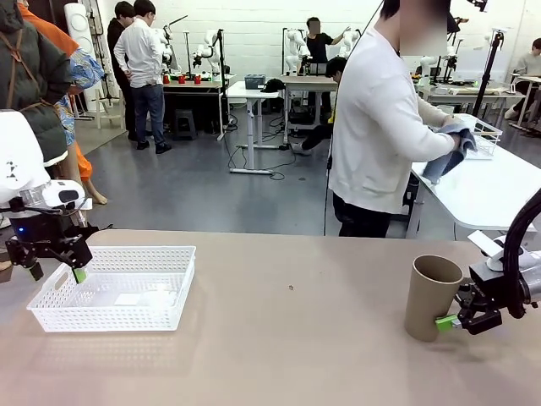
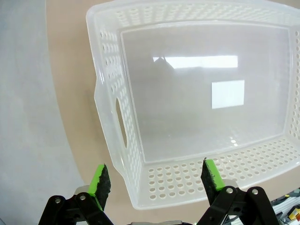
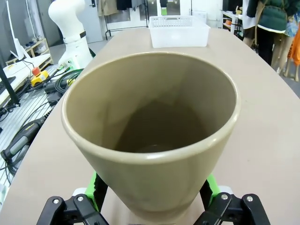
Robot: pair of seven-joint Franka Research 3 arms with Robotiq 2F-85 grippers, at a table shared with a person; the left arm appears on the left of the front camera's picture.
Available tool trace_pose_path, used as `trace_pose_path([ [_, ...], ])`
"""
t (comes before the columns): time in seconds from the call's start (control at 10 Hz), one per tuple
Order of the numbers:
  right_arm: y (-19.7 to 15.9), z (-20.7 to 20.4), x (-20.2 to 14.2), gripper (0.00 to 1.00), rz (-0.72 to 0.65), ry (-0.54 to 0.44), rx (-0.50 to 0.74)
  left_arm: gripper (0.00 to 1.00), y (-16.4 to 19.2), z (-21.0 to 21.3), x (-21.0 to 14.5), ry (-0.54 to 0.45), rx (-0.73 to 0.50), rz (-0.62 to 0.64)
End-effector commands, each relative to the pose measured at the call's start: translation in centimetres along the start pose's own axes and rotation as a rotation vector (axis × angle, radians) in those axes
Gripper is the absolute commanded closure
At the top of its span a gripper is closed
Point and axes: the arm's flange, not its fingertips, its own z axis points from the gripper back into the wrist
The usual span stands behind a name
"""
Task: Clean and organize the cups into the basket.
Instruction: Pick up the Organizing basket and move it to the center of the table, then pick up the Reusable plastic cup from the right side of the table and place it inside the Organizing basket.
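At the worktop's (image 1: pixel 279 355) right end, a tan cup (image 1: pixel 432 296) stands upright, mouth up, well apart from the basket (image 1: pixel 118 292) at the left end. Right tool (image 1: pixel 452 322) comes in low from the right. Front view gives one green pad against the cup's foot. Right wrist view adds the rest: pads on both sides of the cup's narrow base, jaws closed on it, plus a look down into the cup's darker inside. That view also catches the basket far off beyond the cup's rim.

Left tool (image 1: pixel 57 273) hangs over the basket's left end, jaws wide, holding nothing. Left wrist view, looking down, gives the finer layout: a basket corner lies between the fingers, one finger over bare worktop outside it, the other over a perforated wall. Handle slot in the adjoining wall; white rectangle on the basket's floor.

Front view also takes in a person (image 1: pixel 380 127) at the far side, turned toward another table, cloth (image 1: pixel 448 152) in hand.
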Motion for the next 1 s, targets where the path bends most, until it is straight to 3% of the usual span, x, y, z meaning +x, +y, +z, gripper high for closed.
trace_pose_path([
  [0.0,-0.5,-1.0,-0.1,0.00,0.025,-0.005,-0.026,0.00,0.6,-0.7,0.4,-0.050,0.027,-0.001],
  [0.9,-1.1,-3.4,-0.3,0.00,0.022,-0.010,-0.012,0.00,2.0,-3.1,0.7,-0.095,0.092,-0.018],
])
